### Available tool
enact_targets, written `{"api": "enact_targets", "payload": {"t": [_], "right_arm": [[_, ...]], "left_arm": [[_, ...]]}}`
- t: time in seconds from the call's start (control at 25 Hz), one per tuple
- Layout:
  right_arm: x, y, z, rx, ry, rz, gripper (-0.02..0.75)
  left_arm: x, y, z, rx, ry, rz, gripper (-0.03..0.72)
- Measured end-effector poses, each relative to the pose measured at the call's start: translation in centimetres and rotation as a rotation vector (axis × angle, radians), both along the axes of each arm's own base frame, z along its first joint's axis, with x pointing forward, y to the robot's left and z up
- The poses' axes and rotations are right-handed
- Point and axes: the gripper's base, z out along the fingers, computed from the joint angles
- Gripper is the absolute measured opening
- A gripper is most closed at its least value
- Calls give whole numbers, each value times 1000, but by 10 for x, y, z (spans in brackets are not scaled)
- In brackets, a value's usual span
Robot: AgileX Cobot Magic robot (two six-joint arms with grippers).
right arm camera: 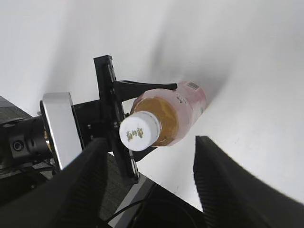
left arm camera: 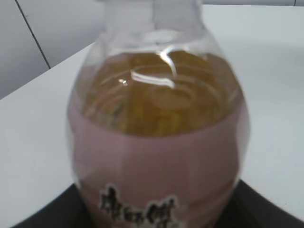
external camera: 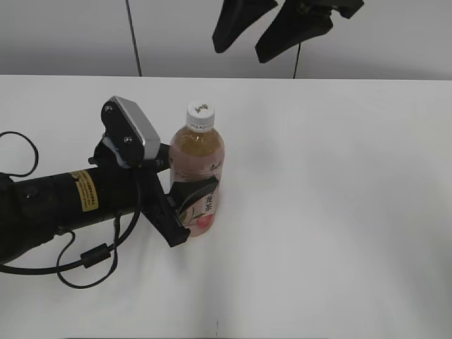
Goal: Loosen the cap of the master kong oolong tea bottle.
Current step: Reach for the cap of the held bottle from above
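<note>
Clamping the master kong oolong tea bottle (external camera: 198,176) upright on the desk (external camera: 339,212), left jaws (external camera: 185,205) squeezing its label. Hovering wide apart above the cap (right arm camera: 138,131), right jaws (right arm camera: 149,185) risking an off-centre grip, slipping or tipping.

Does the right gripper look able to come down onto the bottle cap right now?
Probably yes: the right gripper hangs open above the cap, and the left gripper holds the bottle lower down.

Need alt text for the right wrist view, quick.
Seen from above, the white cap tops the upright tea bottle, which the left pincer clamps around its body on the white table. The right pincer's open fingers hang above, touching nothing.
</note>
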Motion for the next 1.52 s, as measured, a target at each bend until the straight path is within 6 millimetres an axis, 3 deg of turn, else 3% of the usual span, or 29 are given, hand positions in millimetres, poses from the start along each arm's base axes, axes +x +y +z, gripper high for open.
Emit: {"api": "enact_targets", "payload": {"t": [0.72, 0.96, 1.36, 1.52], "right_arm": [[7, 15, -21, -17, 76, -11, 439], [15, 23, -40, -13, 138, -11, 439], [14, 26, -40, 15, 159, -8, 438], [17, 28, -48, 11, 182, -9, 438]], "left_arm": [[8, 3, 12, 79, 44, 64, 372], [12, 4, 18, 124, 50, 83, 372], [12, 3, 18, 142, 44, 67, 372], [12, 2, 19, 149, 35, 51, 372]]}}
